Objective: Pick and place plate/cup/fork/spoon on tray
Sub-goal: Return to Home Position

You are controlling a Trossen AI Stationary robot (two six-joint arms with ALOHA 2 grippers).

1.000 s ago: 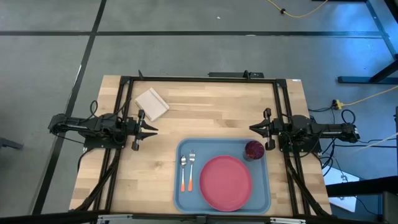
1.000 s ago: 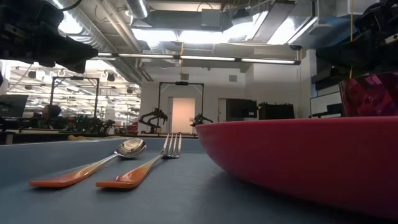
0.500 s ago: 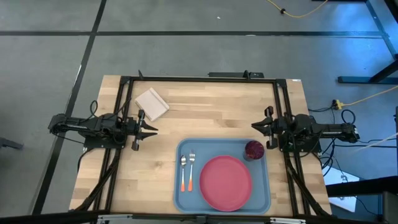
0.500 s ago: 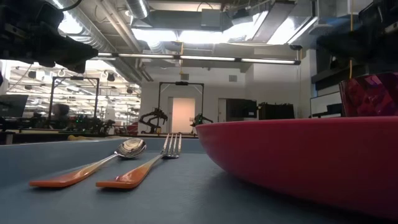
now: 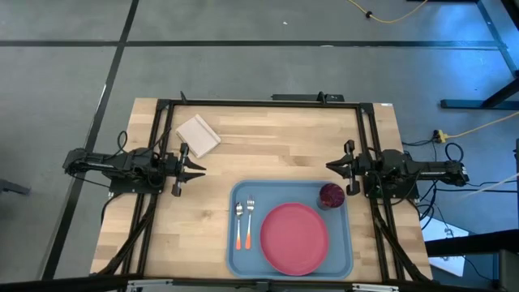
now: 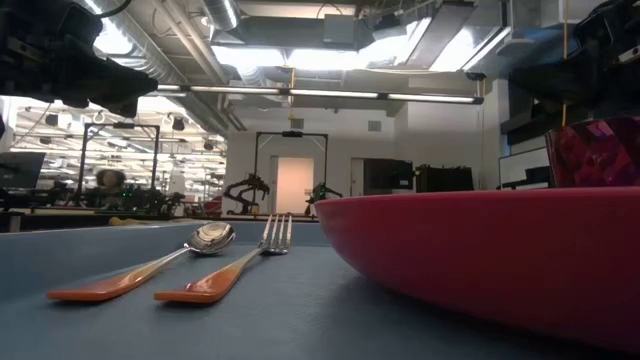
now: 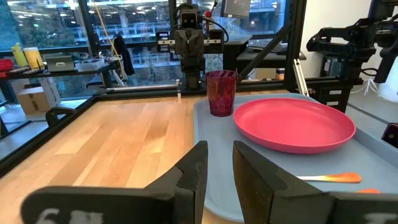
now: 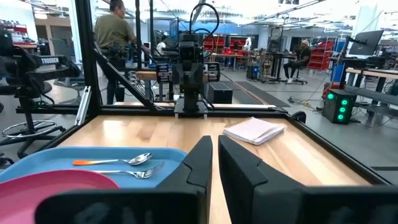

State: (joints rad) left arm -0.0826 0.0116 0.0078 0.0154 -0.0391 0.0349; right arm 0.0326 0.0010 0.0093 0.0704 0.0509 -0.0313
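The light-blue tray [image 5: 243, 251] lies at the table's near middle. On it rest the pinkish-red plate [image 5: 294, 238], the dark red cup [image 5: 331, 195] upright at the far right corner, and the spoon [image 5: 238, 223] and the fork [image 5: 249, 223] side by side at its left, heads toward the far edge. My left gripper [image 5: 200, 169] hovers left of the tray, open and empty. My right gripper [image 5: 330, 166] hovers just beyond the cup, shut and empty. The low view shows the spoon [image 6: 205, 238], the fork [image 6: 270, 235] and the plate [image 6: 480, 250] lying flat on the tray.
A white square pad [image 5: 198, 135] lies on the bare wood at the far left, beyond my left gripper. A black frame [image 5: 259, 103] runs around the table's edges. People stand in the room behind, far from the table.
My right gripper has drawn back a little toward the table's right edge and come back to where it was. Nothing on the tray has moved.
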